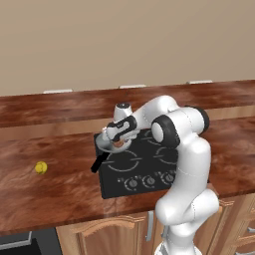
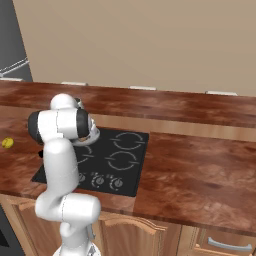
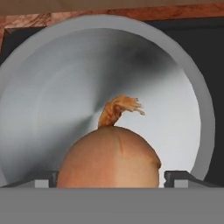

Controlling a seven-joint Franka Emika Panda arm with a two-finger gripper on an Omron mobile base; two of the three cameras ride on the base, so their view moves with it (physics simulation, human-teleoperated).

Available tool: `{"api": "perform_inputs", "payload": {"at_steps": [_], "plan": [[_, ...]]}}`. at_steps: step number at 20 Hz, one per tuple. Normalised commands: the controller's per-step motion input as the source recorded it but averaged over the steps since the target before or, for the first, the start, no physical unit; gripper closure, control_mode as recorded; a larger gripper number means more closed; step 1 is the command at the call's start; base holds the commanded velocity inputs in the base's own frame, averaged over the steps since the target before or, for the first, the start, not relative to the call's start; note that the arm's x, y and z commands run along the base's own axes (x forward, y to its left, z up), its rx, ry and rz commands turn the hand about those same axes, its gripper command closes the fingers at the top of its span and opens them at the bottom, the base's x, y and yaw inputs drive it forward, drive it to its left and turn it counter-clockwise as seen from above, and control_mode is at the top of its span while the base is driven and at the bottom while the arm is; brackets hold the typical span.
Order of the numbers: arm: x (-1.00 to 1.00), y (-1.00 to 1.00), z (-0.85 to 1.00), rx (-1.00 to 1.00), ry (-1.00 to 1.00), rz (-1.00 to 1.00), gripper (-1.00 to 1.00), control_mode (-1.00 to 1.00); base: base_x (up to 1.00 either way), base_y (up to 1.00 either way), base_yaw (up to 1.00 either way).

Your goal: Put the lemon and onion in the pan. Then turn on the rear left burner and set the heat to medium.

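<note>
The grey pan (image 3: 65, 96) sits on the rear left burner of the black cooktop (image 1: 149, 167), its black handle (image 1: 98, 163) pointing toward the front left. My gripper (image 1: 118, 141) hangs just over the pan's bowl, open around the orange-brown onion (image 3: 109, 157), whose dry stem tuft points at the pan's middle. A fingertip (image 3: 43, 179) stands on each side of the onion. The yellow lemon (image 1: 41, 167) lies alone on the wooden counter far left of the stove, and is the yellow dot (image 2: 7, 143) at the left edge of the right base view.
A row of knobs (image 1: 149, 180) runs along the cooktop's front edge, also seen as knobs (image 2: 99, 180) from the right. The wooden counter (image 2: 200, 160) stretches wide to the right of the stove. A raised back ledge (image 1: 74, 107) runs along the wall.
</note>
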Motion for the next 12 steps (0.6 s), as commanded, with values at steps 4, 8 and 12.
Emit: {"api": "perform_inputs", "payload": {"at_steps": [4, 8, 12], "plan": [[0.06, 0.05, 0.07, -0.03, 0.01, 0.0, -1.0, -1.0, 0.0, 0.0, 0.0], [0.03, 0.05, 0.17, -0.03, 0.01, 0.0, -1.0, -1.0, 0.0, 0.0, 0.0], [-0.11, 0.0, 0.49, 0.0, 0.0, 0.0, -1.0, -1.0, 0.0, 0.0, 0.0]]}}
